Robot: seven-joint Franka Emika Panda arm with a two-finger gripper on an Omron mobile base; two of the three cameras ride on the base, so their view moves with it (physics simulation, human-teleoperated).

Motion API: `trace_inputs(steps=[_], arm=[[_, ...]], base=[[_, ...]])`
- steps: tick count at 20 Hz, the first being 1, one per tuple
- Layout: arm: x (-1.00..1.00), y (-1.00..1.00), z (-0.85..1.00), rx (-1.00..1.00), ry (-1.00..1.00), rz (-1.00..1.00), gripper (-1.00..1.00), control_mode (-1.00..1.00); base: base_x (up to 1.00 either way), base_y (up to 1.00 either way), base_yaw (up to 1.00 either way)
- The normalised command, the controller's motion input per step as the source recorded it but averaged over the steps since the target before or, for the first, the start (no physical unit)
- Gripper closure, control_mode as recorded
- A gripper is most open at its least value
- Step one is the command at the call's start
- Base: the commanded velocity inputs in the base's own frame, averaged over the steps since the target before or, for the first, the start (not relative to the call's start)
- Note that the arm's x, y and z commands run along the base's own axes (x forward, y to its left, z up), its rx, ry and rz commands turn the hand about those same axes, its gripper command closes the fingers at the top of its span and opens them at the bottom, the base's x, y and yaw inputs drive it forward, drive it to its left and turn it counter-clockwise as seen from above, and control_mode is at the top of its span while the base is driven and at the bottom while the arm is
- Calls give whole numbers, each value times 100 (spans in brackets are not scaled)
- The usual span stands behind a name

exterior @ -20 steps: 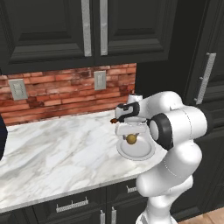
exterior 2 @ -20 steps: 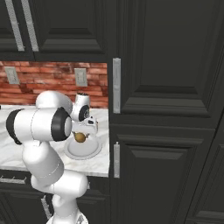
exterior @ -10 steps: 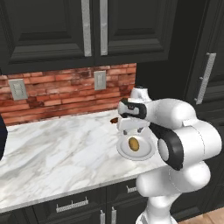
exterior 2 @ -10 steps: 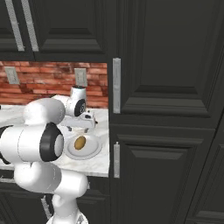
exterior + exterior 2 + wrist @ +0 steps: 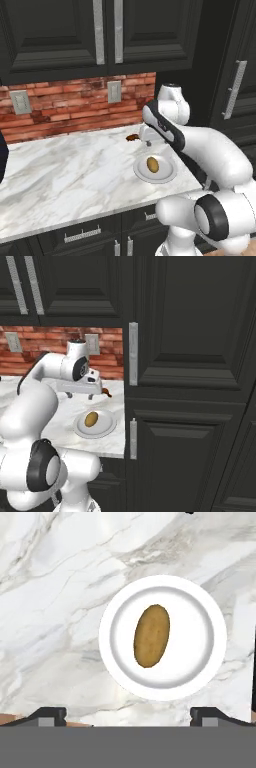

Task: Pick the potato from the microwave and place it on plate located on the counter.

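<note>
Lying on the plate (image 5: 156,172) in the left base view, the potato (image 5: 152,164) rests a little left of the dish's middle, its long axis running away from the camera. The plate sits on the marble tabletop (image 5: 65,170) near the front right corner. Above and behind it hangs the end effector (image 5: 145,139), clear of the potato and holding nothing. A small dark-brown scrap (image 5: 132,137) lies on the marble just beyond the plate, close to the brick backsplash (image 5: 75,107).

From the right base view, the potato (image 5: 91,419) lies on the plate (image 5: 102,426), which stands near the tabletop's (image 5: 60,423) end beside the tall dark cabinet (image 5: 190,381). The end effector (image 5: 80,394) hovers above the far rim, fingers well apart, touching nothing.

Looking down through the hand view, the white plate (image 5: 195,637) is nearly centred, with the potato (image 5: 152,635) upright in the picture and slightly left of the dish's centre. Both fingertips (image 5: 47,714) stand far apart at the lower edge, empty, over veined marble (image 5: 50,602).
</note>
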Motion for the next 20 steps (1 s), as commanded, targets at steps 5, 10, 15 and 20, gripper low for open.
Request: trace_inputs(steps=[5, 10, 15, 20], arm=[[-92, 7, 46, -1, -6, 0, -100, -100], [-90, 6, 61, -1, -2, 0, -100, -100], [-43, 0, 74, 0, 0, -3, -100, -100], [-22, 0, 72, 0, -3, -3, -100, -100]], base=[[0, 0, 0], [0, 0, 0], [0, 0, 0], [0, 0, 0]])
